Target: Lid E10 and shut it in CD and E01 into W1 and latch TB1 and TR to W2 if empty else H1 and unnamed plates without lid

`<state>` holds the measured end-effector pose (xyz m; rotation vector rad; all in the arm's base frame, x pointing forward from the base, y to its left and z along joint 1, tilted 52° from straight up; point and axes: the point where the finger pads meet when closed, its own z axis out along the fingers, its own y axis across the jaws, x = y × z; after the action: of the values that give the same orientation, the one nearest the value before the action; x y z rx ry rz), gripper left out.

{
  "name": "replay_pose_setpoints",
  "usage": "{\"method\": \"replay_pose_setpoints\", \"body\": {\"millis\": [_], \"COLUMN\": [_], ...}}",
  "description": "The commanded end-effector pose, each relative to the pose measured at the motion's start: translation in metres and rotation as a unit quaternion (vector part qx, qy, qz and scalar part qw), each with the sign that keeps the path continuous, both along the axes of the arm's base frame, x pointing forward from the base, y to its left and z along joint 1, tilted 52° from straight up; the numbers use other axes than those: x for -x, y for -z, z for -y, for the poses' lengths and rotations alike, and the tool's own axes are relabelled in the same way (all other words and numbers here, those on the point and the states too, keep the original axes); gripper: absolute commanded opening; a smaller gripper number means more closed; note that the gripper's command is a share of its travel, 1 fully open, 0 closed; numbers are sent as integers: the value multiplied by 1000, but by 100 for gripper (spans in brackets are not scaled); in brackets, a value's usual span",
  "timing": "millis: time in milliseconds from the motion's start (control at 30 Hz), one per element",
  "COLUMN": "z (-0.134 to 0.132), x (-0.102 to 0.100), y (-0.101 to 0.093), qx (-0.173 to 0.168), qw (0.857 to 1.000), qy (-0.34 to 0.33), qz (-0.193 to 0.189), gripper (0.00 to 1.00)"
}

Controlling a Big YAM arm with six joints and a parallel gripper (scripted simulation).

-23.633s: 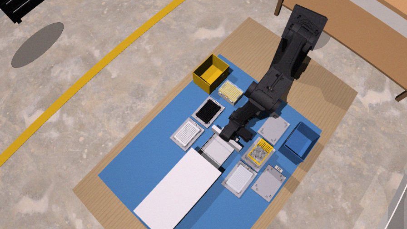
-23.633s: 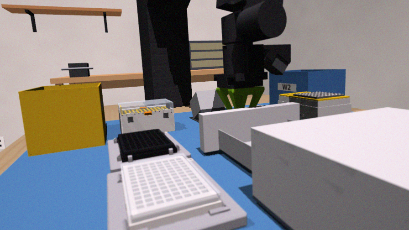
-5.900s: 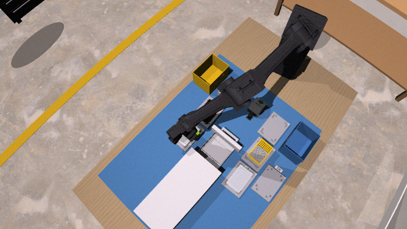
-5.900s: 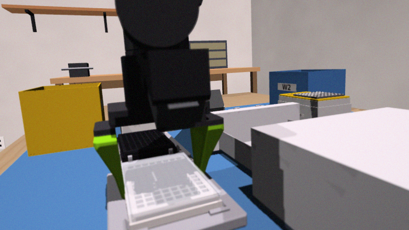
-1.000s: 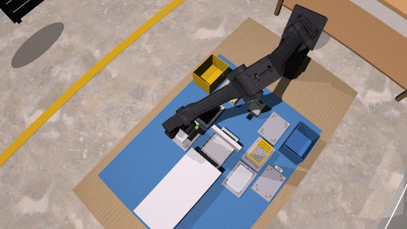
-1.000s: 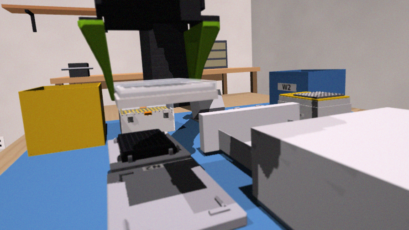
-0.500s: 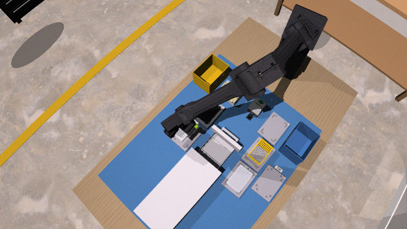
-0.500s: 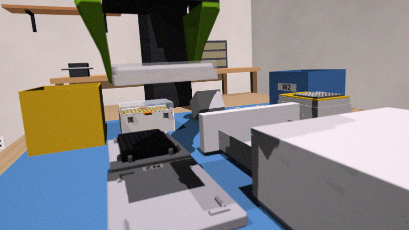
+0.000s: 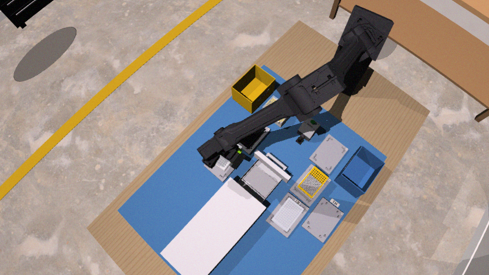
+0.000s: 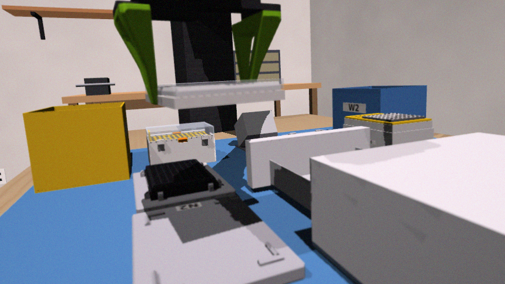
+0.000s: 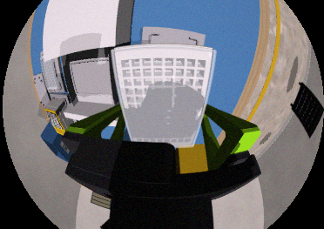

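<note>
My gripper (image 10: 208, 89) is shut on the white assay plate (image 10: 219, 94), which has a clear lid on it. The plate hangs level, well above the deck. It shows in the top view (image 9: 222, 163) under the wrist, and fills the wrist view (image 11: 165, 92) between the green fingers. Below and behind it the black assay plate (image 10: 178, 178) sits in its nest. An empty nest (image 10: 208, 243) lies in front of that. The cooler CD (image 9: 216, 227) has its drawer (image 9: 263, 178) pulled open, with nothing visible inside. The yellow bin W1 (image 10: 78, 145) stands at the left.
The tip box TB1 (image 10: 181, 143) stands behind the black plate. The tip rack TR (image 9: 312, 181) with a yellow top sits beside the blue bin W2 (image 9: 360, 171). Another white plate (image 9: 287, 214) lies in a nest. The green key DONE (image 9: 312, 123) is near the arm's elbow.
</note>
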<state>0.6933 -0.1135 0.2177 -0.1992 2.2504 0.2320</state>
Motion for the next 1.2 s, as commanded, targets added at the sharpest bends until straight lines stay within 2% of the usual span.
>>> {"method": "replay_pose_setpoints", "body": {"millis": [0, 200, 433, 500, 533, 633, 800, 1000, 1067, 1100, 1133, 1167], "z": [-9, -24, -42, -42, -23, -53, -66, -81, -81, -63, -66, -81], "x": [1, 6, 11, 11, 14, 14, 18, 22, 22, 22, 25, 25], "y": [-36, -37, -37, -37, -37, -37, -37, -37, -37, -42, -37, -37], "qx": [52, 127, 213, 213, 226, 261, 319, 386, 386, 400, 409, 418], "qw": [997, 985, 958, 958, 956, 937, 905, 859, 859, 854, 846, 834], "qy": [-37, -97, -166, -166, -160, -204, -251, -305, -305, -299, -309, -326], "qz": [46, 69, 94, 94, 94, 108, 125, 145, 145, 145, 144, 151], "gripper": [0, 0, 0, 0, 0, 0, 0, 0, 0, 0, 0, 0]}}
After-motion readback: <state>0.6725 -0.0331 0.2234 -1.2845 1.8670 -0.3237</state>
